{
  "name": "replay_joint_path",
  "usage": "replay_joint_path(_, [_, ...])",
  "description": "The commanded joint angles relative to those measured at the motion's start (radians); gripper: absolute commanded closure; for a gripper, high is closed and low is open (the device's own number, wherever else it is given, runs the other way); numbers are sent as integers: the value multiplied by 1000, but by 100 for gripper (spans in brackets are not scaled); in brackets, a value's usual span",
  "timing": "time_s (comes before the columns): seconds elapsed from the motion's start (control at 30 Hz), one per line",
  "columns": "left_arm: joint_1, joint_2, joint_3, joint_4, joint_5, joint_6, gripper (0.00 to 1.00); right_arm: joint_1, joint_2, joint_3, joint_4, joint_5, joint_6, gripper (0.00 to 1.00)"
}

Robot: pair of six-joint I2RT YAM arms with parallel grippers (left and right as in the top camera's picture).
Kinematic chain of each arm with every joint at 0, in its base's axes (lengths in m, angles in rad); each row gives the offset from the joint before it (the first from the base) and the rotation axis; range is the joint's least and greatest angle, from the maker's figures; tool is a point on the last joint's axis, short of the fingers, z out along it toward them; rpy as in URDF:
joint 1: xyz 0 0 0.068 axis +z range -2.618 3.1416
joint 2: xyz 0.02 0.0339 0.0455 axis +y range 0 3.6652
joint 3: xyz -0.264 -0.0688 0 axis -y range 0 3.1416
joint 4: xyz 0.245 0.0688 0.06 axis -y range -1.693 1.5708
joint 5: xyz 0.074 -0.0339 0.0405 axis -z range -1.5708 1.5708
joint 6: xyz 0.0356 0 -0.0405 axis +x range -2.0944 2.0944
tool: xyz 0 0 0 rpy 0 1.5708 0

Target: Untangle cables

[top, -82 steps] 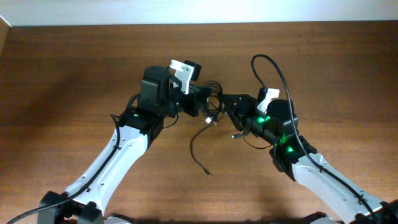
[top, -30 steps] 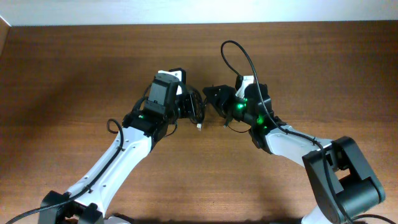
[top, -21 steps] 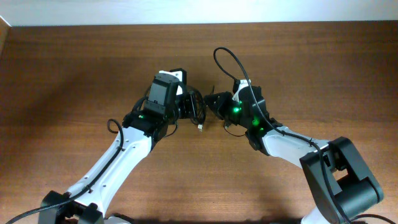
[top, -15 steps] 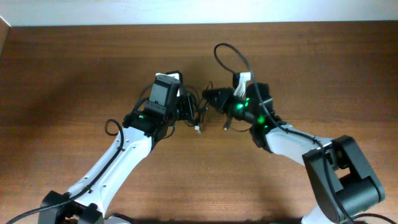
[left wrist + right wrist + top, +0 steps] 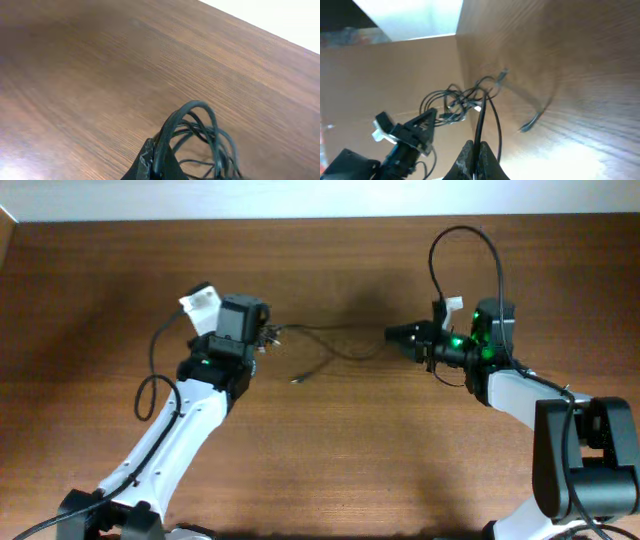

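While both grippers clench the cables, the cords hang drawn out in a long, shallow sag over the middle of the table. Their long axis runs left to right between the two arms. The left gripper is pinched shut on the bunched part; in its wrist view several thin black loops arch up out of its closed tips above the wood. The right gripper is likewise clamped on a single strand. Its wrist view shows that strand rising from between its fingers toward the knotted clump at the left arm's tip. One loose branch drops off the span toward the near side and ends in a small plug end pointing near-left; whether it touches the wood I cannot tell.

Half a second ago the two grippers stood almost tip to tip near the table's middle, with the cables as one tight tangle between them. Now they are well apart, the left one gone left and the right one gone right. The tangle has opened into a stretched line, with the clump kept at the left end.

The table's far edge, against a white wall, runs well behind the span. Bare wood lies to either side of the grippers and on the near side between the arms
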Motion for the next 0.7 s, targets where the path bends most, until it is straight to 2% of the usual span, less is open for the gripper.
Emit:
replay_joint_path(0.0, [52, -8, 5, 5, 58, -10, 100, -26, -6, 3, -94, 118, -161, 96])
replay_joint_path(0.07, [64, -8, 5, 12, 279, -10, 100, -31, -6, 3, -159, 139, -177, 96])
replay_joint_path(0.13, [64, -8, 5, 24, 365, -11, 100, -29, -6, 3, -188, 130, -192, 96])
replay_joint_path(0.17, [64, -8, 5, 42, 393, -21, 100, -29, -6, 3, -198, 101, -274, 96])
replay_joint_path(0.2, [64, -8, 5, 131, 478, -22, 100, -29, -6, 3, -229, 64, -362, 96])
replay_joint_path(0.27, [69, -8, 5, 276, 500, -23, 100, -30, -6, 3, -290, 36, -500, 96])
replay_joint_path(0.3, [71, -8, 5, 332, 565, -41, 100, -29, -6, 3, -341, 37, -562, 96])
replay_joint_path(0.37, [71, -8, 5, 379, 758, -74, 100, -30, -6, 3, -381, 37, -593, 84])
replay_joint_path(0.4, [71, -8, 5, 333, 879, -73, 100, -30, -6, 3, -378, 37, -593, 78])
replay_joint_path(0.47, [71, -8, 5, 162, 908, -51, 100, -30, -6, 5, -374, 6, -592, 44])
replay_joint_path(0.5, [71, -8, 5, 102, 952, 15, 100, -30, -6, 9, -353, -44, -591, 32])
replay_joint_path(0.53, [71, -8, 5, 109, 1079, 122, 100, -31, -6, 17, -326, -92, -563, 28])
replay_joint_path(0.57, [71, -8, 5, 139, 1194, 208, 100, -31, -6, 19, -271, -146, -509, 28])
replay_joint_path(0.6, [71, -8, 5, 153, 1271, 258, 100, -31, -6, 19, -215, -193, -456, 28])
replay_joint_path(0.67, [74, -8, 5, 155, 1345, 280, 100, -29, -6, 19, -53, -306, -334, 28])
